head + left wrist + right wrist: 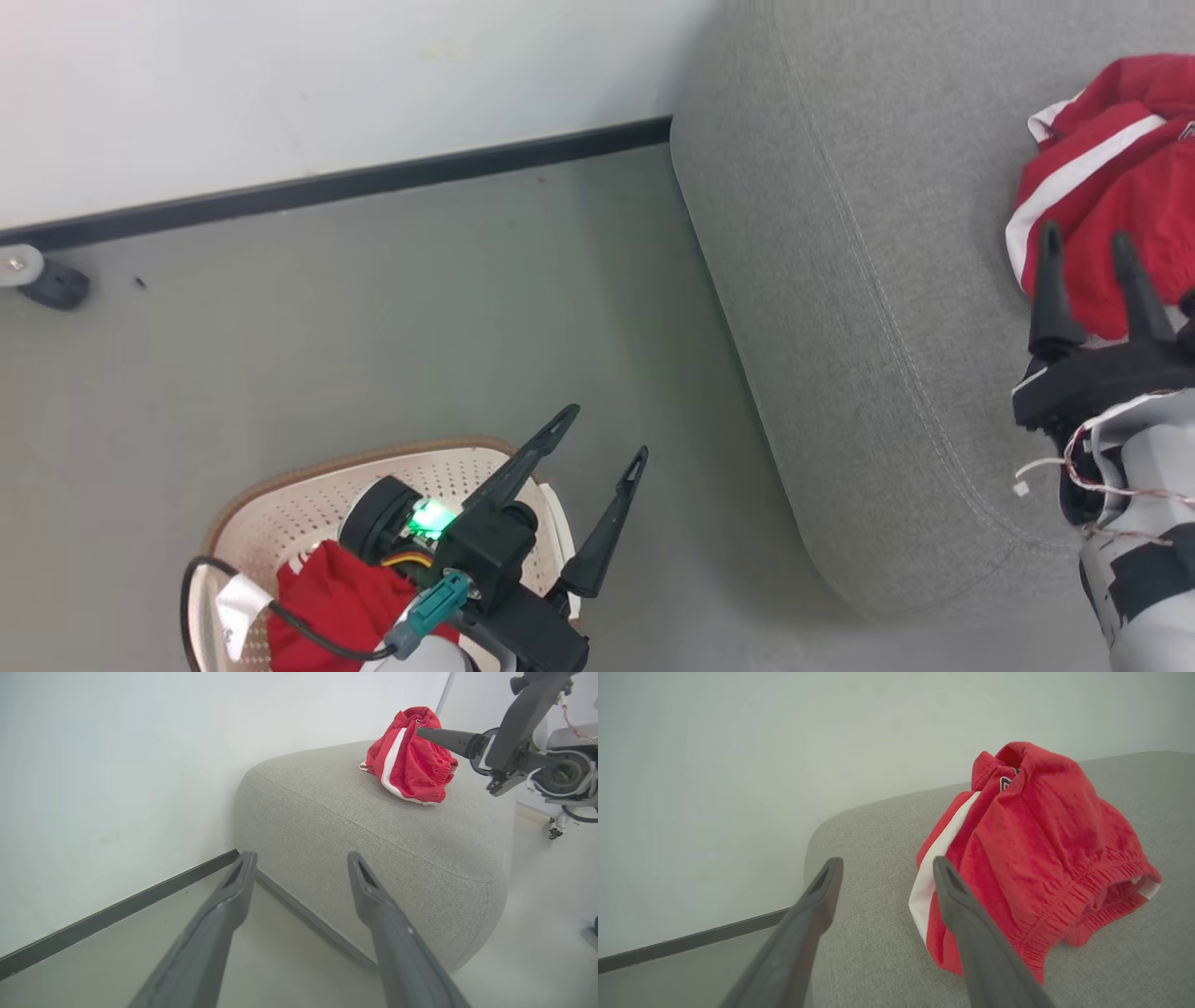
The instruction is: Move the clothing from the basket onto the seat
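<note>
Left arm – wrist low over the basket (pixel 280 485), which stands on the floor (pixel 373 308). A green light glows on the wrist. The left gripper (pixel 605 434) reaches past the basket rim and angles up and right toward the seat (pixel 840 280); the fingers are spread wide with nothing between them. In the left wrist view the left gripper (pixel 301 856) frames bare floor and the seat's rounded corner (pixel 373 812).

A second red garment (pixel 327 597) lies crumpled inside the basket, partly under the wrist and a black cable (pixel 280 611).

The clothing (pixel 1111 177) sits on top of the seat, toward its right side, bunched into a heap that peaks at the top. Its white stripe runs diagonally, lower left to upper right in the head view. In the right wrist view the clothing (pixel 1041 858) shows its gathered elastic hem opening to the lower right.

Right arm – pale forearm rising from the lower right edge. The right gripper (pixel 1085 235) points straight up the head view, tips over the near edge of the heap. Fingers parted, gripping nothing: seat fabric (pixel 868 835) shows in the gap of the right gripper (pixel 887 861). Contact with the cloth can't be told.
</note>
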You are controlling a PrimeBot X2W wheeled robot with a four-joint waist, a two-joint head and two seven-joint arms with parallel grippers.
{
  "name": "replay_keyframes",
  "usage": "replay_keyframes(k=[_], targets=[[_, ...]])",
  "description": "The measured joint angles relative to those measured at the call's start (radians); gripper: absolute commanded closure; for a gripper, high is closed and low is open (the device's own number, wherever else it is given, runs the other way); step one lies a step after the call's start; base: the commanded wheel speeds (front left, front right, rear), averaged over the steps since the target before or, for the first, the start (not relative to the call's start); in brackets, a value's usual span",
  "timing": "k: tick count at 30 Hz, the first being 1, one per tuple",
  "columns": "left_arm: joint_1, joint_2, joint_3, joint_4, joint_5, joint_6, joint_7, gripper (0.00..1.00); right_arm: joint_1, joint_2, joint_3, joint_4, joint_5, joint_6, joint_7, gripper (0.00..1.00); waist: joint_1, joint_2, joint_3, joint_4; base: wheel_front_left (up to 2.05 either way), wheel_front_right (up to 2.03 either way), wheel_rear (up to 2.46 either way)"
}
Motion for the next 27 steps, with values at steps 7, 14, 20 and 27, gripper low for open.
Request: replay_keyframes(k=[7, 14, 20, 27], targets=[[0.046, -0.004, 0.042, 0.016, -0.016, 0.040, -0.019, 0.00, 0.094, 0.011, 0.025, -0.092, -0.042, 0.008, 0.000, 0.00, 0.0000, -0.0001, -0.066, 0.035, 0.00, 0.00, 0.00], [0.078, -0.004, 0.080, 0.030, -0.026, 0.070, -0.026, 0.00, 0.176, 0.035, 0.053, -0.167, -0.058, 0.015, 0.000, 0.00, -0.0001, -0.0001, -0.112, 0.074, 0.00, 0.00, 0.00], [0.115, -0.006, 0.146, 0.041, -0.062, 0.091, -0.041, 0.00, 0.240, 0.059, 0.081, -0.211, -0.074, 0.018, 0.000, 0.00, 0.0000, 0.0000, -0.153, 0.115, 0.00, 0.00, 0.00], [0.167, -0.001, 0.216, 0.060, -0.074, 0.105, -0.051, 0.00, 0.311, 0.073, 0.112, -0.250, -0.099, 0.025, 0.000, 0.00, 0.0000, -0.0001, -0.206, 0.153, 0.00, 0.00, 0.00]])
